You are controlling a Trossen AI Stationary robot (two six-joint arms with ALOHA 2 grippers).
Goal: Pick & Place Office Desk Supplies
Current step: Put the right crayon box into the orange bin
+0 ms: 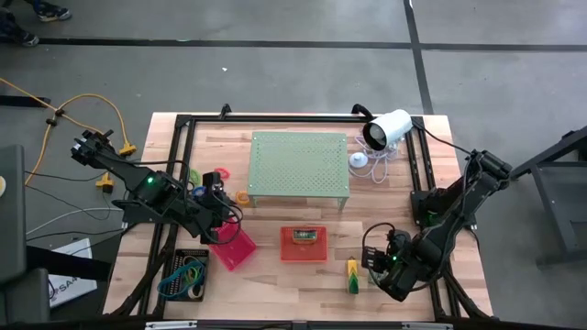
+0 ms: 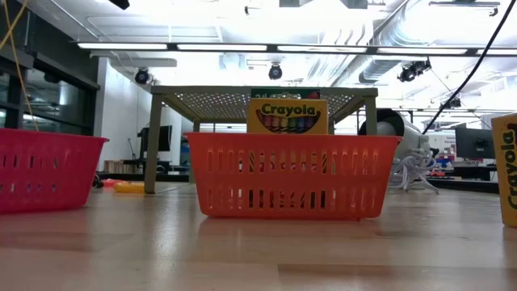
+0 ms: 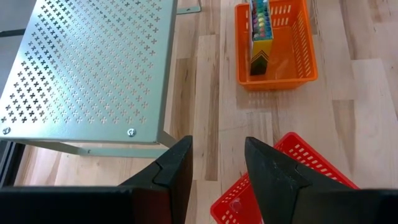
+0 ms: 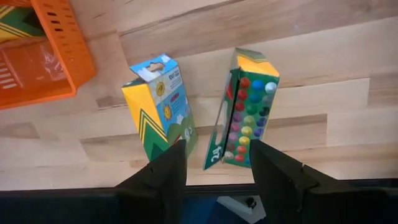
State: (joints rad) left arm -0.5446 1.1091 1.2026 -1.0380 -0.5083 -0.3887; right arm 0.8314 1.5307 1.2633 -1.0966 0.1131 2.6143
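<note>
Two crayon boxes (image 4: 239,109) sit just ahead of my right pincer (image 4: 214,165), fingers apart, holding nothing.
I see one upright and one on its side on the tabletop (image 1: 266,275) beside the orange basket (image 1: 304,245), one opened, and I judge the right arm nearer; my left pincer (image 3: 217,171) hangs parted, empty, over the red basket (image 3: 292,186) by the green stand (image 1: 300,165).

The left arm reaches in from nine o'clock, its left gripper (image 3: 216,171) raised over the table toward seven o'clock, fingers parted and empty. The right arm bends in from three o'clock, its right gripper (image 4: 216,165) near five o'clock, fingers apart, gripping nothing.
</note>
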